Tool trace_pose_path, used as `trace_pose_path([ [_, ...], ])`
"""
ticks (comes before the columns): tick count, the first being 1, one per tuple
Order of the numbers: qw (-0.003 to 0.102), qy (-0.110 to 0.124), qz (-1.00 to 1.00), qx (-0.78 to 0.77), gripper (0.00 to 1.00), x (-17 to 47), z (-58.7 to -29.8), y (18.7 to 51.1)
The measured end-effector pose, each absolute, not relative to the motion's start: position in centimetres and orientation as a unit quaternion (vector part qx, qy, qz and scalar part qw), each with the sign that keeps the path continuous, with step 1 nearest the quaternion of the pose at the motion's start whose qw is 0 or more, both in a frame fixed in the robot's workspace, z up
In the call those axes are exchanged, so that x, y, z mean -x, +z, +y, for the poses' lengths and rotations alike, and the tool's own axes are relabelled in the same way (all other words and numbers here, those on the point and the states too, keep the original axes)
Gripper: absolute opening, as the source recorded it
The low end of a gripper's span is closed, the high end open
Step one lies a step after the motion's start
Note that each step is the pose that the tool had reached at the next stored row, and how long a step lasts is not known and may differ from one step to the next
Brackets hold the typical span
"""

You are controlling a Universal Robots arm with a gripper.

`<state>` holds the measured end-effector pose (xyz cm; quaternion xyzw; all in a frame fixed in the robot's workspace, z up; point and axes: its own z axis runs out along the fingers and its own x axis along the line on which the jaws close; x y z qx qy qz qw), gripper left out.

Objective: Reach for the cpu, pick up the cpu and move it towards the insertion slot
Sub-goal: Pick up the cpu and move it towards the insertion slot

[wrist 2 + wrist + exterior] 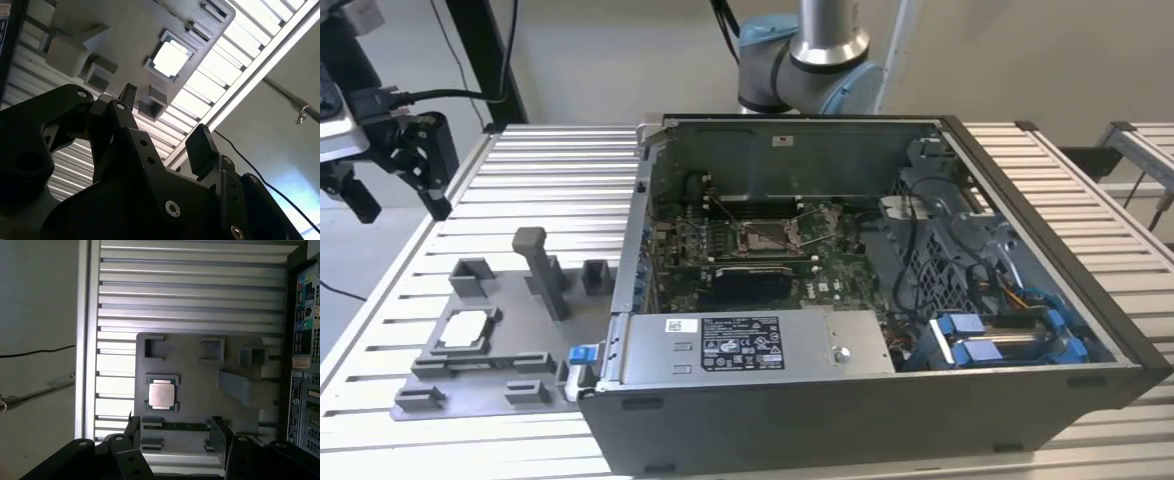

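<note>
Grey plastic makes up the fixture plate (520,335) that lies flat on the slatted metal table (547,180), just beside the open computer case (854,420) on the exterior view's left; the cpu (467,328) rests in a shallow square nest on that plate, pale top facing up, with nothing touching it; in both wrist views it shows as a bright square in its frame, at (161,394) in the first wrist view and (170,59) in the second

In the exterior view, the gripper (403,212) hangs high at the left edge, out past the table's border and well apart from the cpu; its jaws stand wide, and nothing is between them; in the first wrist view the two dark fingers (218,430) are spread apart, with the plate and the chip visible beyond them

The insertion slot (767,235) sits on the green motherboard inside the case, a silver frame around a dark centre, far from both the chip and the gripper

As I judge it, the task is at its very start: the reach is not complete, since the gripper is neither over the chip nor down at its level; grasping, lifting and carrying the chip towards the slot are all left to do
</note>
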<state>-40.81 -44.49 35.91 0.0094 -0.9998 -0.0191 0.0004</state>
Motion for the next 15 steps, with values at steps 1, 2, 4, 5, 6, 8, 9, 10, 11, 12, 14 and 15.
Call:
trace_pose_path([
  [1, 0.000, -0.019, -1.000, -0.009, 1.00, 40.8, -44.5, 35.8],
  [2, 0.000, -0.019, -1.000, -0.009, 1.00, 40.8, -44.5, 35.8],
  [4, 0.000, -0.019, -1.000, -0.009, 1.00, 40.8, -44.5, 35.6],
  [5, 0.000, -0.019, -1.000, -0.009, 1.00, 40.8, -44.5, 35.5],
  [6, 0.000, -0.019, -1.000, -0.009, 1.00, 40.8, -44.5, 35.3],
  [8, 0.001, -0.019, -1.000, -0.009, 1.00, 40.8, -44.5, 35.0],
  [9, 0.001, -0.019, -1.000, -0.009, 1.00, 40.8, -44.5, 34.9],
  [10, 0.000, -0.019, -1.000, -0.009, 1.00, 40.8, -44.5, 34.7],
  [11, 0.000, -0.019, -1.000, -0.009, 1.00, 40.8, -44.5, 34.5],
  [12, 0.000, -0.019, -1.000, -0.009, 1.00, 40.8, -44.5, 34.3],
  [14, 0.000, -0.019, -1.000, -0.009, 1.00, 40.8, -44.5, 34.0],
  [15, 0.000, -0.019, -1.000, -0.009, 1.00, 40.8, -44.5, 33.9],
])
